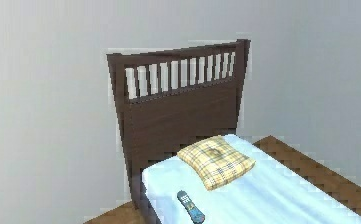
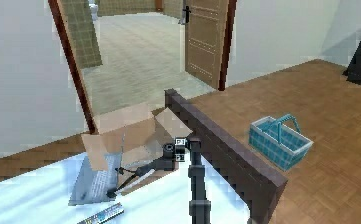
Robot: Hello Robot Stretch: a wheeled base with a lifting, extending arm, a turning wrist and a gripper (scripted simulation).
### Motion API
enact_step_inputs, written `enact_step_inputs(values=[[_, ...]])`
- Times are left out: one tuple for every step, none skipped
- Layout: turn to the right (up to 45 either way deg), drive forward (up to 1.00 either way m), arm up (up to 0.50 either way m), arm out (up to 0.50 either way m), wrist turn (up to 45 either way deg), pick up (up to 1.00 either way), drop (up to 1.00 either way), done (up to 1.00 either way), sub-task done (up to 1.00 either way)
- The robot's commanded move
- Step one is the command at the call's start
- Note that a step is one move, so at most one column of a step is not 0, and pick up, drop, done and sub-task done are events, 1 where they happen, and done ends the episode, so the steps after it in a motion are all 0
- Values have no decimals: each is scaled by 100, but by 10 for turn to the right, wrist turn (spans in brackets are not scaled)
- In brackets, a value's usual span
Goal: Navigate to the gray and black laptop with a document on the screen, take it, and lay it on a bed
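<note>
A bed (image 1: 288, 190) with a light blue sheet and a dark slatted headboard (image 1: 178, 95) lies ahead in the forward view. In the arm side view the arm (image 2: 198, 190) reaches over the same sheet (image 2: 38, 195). My gripper (image 2: 118, 187) points toward the arm side view's left, next to a flat gray slab (image 2: 88, 182) that looks like the laptop and lies on the sheet. I cannot tell whether the gripper holds anything.
A yellow plaid pillow (image 1: 218, 160) and a remote (image 1: 190, 205) lie on the bed; a remote (image 2: 98, 213) also shows near the laptop. An open cardboard box (image 2: 123, 135) stands on the bed by its dark end board (image 2: 233, 155). A blue basket (image 2: 281, 140) sits on the wood floor by an open doorway (image 2: 138, 50).
</note>
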Motion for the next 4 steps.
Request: enact_step_inputs(values=[[0, 0, 0, 0, 0, 0, 100, 0, 0], [0, 0, 10, 0, 0, 0, 0, 0, 0], [0, 0, 0, -8, 0, 0, 0, 0, 0], [0, 0, 0, 0, 0, 0, 0, 100, 0]])
